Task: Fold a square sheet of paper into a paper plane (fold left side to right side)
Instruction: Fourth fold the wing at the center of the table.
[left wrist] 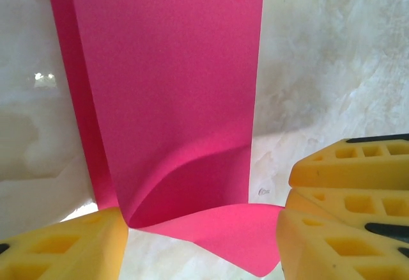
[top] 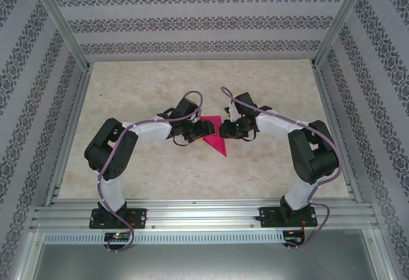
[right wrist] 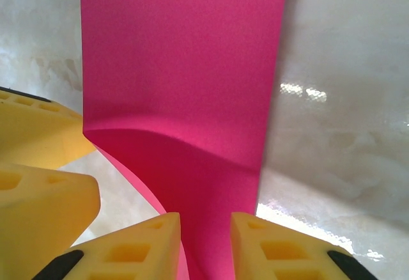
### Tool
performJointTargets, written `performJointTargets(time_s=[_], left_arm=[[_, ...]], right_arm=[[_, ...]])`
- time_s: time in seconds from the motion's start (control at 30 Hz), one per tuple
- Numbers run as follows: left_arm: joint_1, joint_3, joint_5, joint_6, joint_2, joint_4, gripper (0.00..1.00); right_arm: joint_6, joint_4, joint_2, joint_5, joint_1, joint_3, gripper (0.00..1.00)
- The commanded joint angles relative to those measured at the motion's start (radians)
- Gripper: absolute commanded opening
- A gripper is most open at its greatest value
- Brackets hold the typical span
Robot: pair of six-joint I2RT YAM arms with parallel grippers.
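The magenta sheet of paper (top: 217, 140) lies on the table between both grippers, folded to a point that faces the near edge. In the left wrist view the paper (left wrist: 166, 82) runs away as a long strip, and its near corner curls up between the wide-apart yellow fingers of my left gripper (left wrist: 201, 229), which is open. My left gripper (top: 199, 131) sits at the paper's left edge, my right gripper (top: 228, 128) at its right edge. In the right wrist view the paper (right wrist: 185, 69) rises into the narrow gap of my right gripper (right wrist: 204, 219), whose jaws stand slightly apart.
The marble-patterned table (top: 160, 171) is walled by patterned panels, with an aluminium rail (top: 192, 213) along the near edge. The right gripper's fingers (left wrist: 345, 165) crowd close beside the left gripper, and the left gripper's fingers (right wrist: 38, 139) appear in the right wrist view.
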Motion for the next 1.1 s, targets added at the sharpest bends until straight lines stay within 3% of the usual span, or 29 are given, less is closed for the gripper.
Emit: performJointTargets(time_s=[0.0, 0.3, 0.57, 0.9, 1.07], left_arm=[[-0.011, 0.028, 0.012, -0.011, 0.027, 0.008, 0.63], [-0.011, 0.033, 0.008, -0.019, 0.047, 0.011, 0.61], [-0.011, 0.027, 0.013, -0.030, 0.046, 0.028, 0.48], [-0.012, 0.029, 0.007, -0.022, 0.044, 0.017, 0.35], [-0.012, 0.027, -0.005, -0.021, 0.042, 0.009, 0.29]], right_arm=[[-0.005, 0.009, 0.018, 0.011, -0.004, 0.029, 0.28], [-0.003, 0.008, 0.037, 0.019, -0.016, 0.063, 0.30], [0.002, -0.011, -0.068, 0.039, -0.039, 0.043, 0.44], [0.053, 0.044, -0.255, -0.069, 0.011, -0.134, 0.39], [0.075, 0.091, -0.237, 0.006, 0.100, -0.178, 0.39]])
